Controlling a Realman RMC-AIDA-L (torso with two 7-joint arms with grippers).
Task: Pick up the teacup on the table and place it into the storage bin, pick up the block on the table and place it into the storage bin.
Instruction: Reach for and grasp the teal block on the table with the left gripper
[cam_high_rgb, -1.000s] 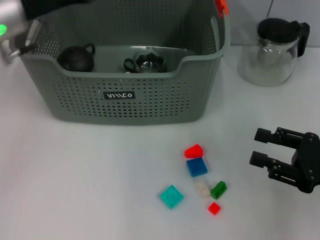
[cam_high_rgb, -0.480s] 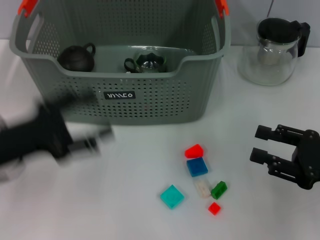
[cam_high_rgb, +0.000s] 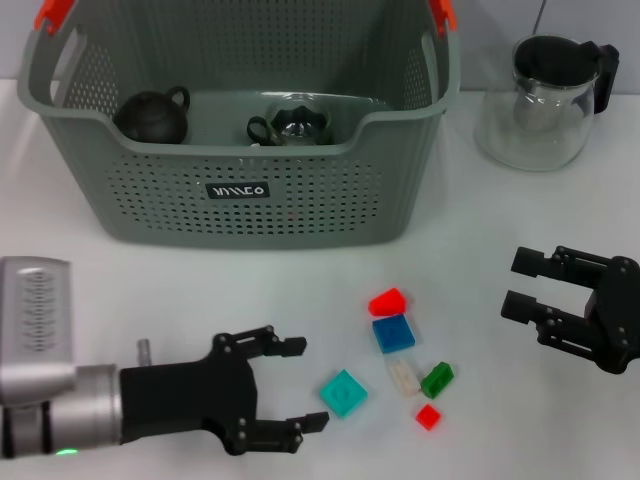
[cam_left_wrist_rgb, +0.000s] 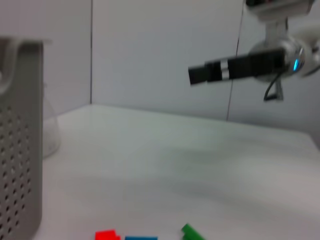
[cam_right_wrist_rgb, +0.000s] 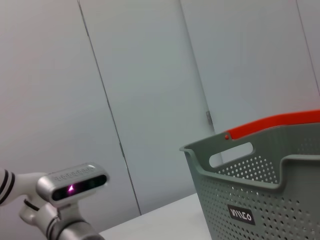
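The grey storage bin (cam_high_rgb: 300, 205) fills the back of the table. No teacup stands on the table; inside the bin lie a dark round handled vessel (cam_high_rgb: 152, 115) and a glass one (cam_high_rgb: 290, 122). Several blocks lie in front of the bin: red (cam_high_rgb: 387, 301), blue (cam_high_rgb: 394, 333), teal (cam_high_rgb: 344, 393), clear (cam_high_rgb: 403, 376), green (cam_high_rgb: 437, 380) and a small red one (cam_high_rgb: 428, 417). My left gripper (cam_high_rgb: 301, 385) is open low at the front left, its fingertips just left of the teal block. To the right of the blocks my right gripper (cam_high_rgb: 512, 285) is open and holds nothing.
A glass pitcher (cam_high_rgb: 545, 100) with a black lid stands at the back right, beside the bin. The left wrist view shows the bin wall (cam_left_wrist_rgb: 20, 140), the red (cam_left_wrist_rgb: 105, 235) and green (cam_left_wrist_rgb: 190, 232) blocks, and the right arm (cam_left_wrist_rgb: 235, 67) farther off.
My left arm has swung from over the bin's left rim down to the table's front left, ending open beside the teal block. The right gripper has barely shifted.
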